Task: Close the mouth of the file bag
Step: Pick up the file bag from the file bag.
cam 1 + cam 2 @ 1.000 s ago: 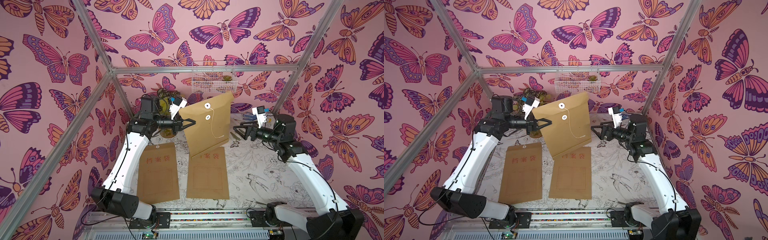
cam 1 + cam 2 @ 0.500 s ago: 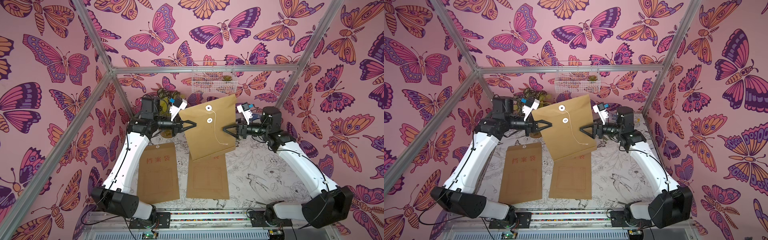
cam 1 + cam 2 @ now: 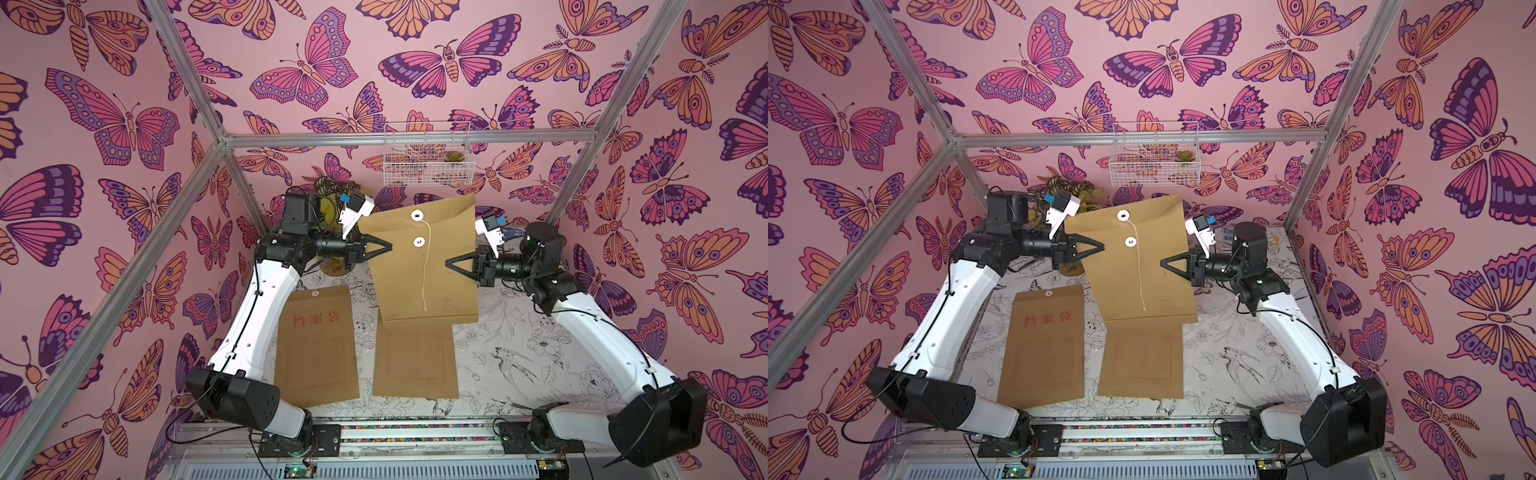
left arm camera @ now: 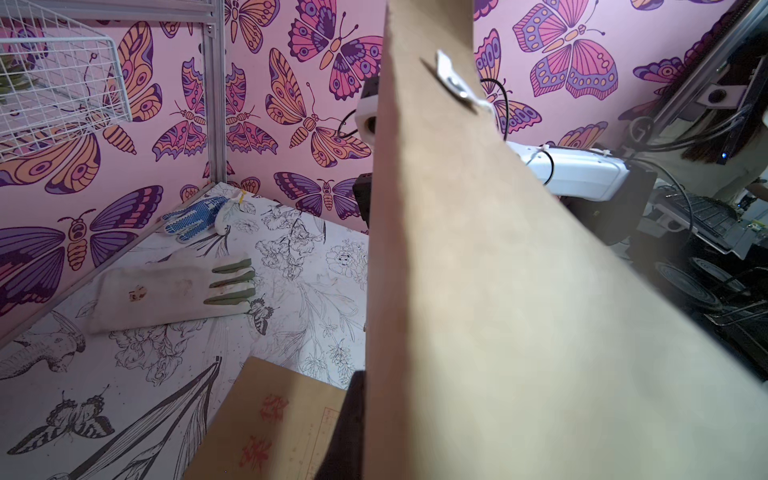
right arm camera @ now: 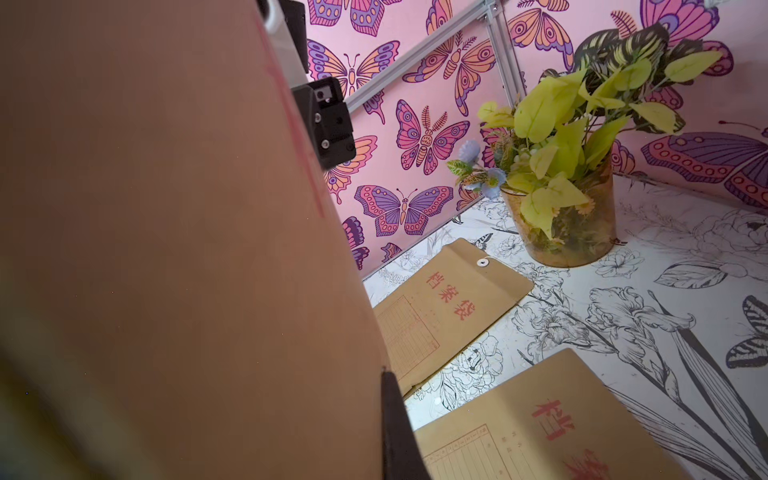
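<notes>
File bag (image 3: 419, 286): you held it upright over the middle of the counter (image 3: 519, 353), slightly tilted, its disc side facing both top views.
Left tool (image 3: 384, 248): it sat at the bag's left edge with its tips over the paper; it pinched the bag.
Right tool (image 3: 451, 264): it was pressed together on the bag's right edge, further down the bag than the left tool.
String (image 3: 424, 270): it ran from the upper disc (image 3: 417, 215), passed just right of the lower disc (image 3: 419, 241) and hung loose down the face.
Lower edge: it overlapped the far end of the right envelope (image 3: 415, 361); you could not tell whether the two touched.
Left envelope (image 3: 316, 345): it lay flat on the counter, red characters up, just left of the right envelope.
Potted plant (image 5: 569, 166): it stood in the far left corner.
Gloves (image 4: 166, 291): a white one and a blue-dotted one lay near the far right corner.
Wire basket (image 3: 428, 166): it hung on the far wall.
</notes>
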Robot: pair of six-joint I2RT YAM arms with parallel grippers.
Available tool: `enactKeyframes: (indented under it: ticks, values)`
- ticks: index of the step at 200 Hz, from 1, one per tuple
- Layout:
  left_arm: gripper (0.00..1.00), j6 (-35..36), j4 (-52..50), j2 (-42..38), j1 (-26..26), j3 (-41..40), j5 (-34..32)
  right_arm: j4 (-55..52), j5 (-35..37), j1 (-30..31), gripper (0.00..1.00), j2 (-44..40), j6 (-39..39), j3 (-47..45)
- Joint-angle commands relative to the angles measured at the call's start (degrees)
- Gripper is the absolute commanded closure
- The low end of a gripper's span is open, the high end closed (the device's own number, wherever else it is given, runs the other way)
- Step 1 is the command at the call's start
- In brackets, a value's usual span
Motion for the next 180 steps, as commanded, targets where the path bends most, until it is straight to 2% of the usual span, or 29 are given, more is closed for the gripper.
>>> enactKeyframes:
  ticks: [1, 12, 34, 59, 70, 87, 118, 180]
  values:
    - [0.63, -3.9, 2.6, -0.2, 0.9, 0.6, 0.4, 4.7, 0.0, 0.2, 1.00, -2.5, 2.1, -1.3]
    - [0.52, -6.8, 6.2, -1.2, 1.3, -2.2, 0.5, 6.2, 1.2, 0.1, 1.00, -3.2, 2.9, -2.2]
    - [0.42, -16.3, 22.3, -4.8, 2.8, -11.9, 0.9, 10.7, 2.1, 0.1, 1.00, -4.2, 6.9, -3.7]
    - [0.38, -32.7, 48.0, -6.7, 5.1, -22.5, 1.3, 19.2, 1.8, 0.1, 1.00, -4.2, 14.2, -5.7]
    - [0.38, -37.1, 54.6, -5.9, 5.0, -24.6, 1.4, 22.1, 1.7, 0.1, 1.00, -4.1, 16.8, -6.3]
    - [0.38, -39.4, 56.6, -4.1, 4.0, -25.2, 1.2, 25.9, 1.8, 0.2, 1.00, -3.9, 20.3, -7.4]
    - [0.43, -40.0, 58.9, -3.1, 1.2, -26.6, 1.6, 26.0, 2.6, 0.2, 1.00, -3.1, 21.4, -7.8]
    - [0.60, -47.2, 65.5, -0.1, -1.3, -26.2, 1.3, 25.1, 3.0, 0.3, 1.00, -2.2, 21.6, -8.9]
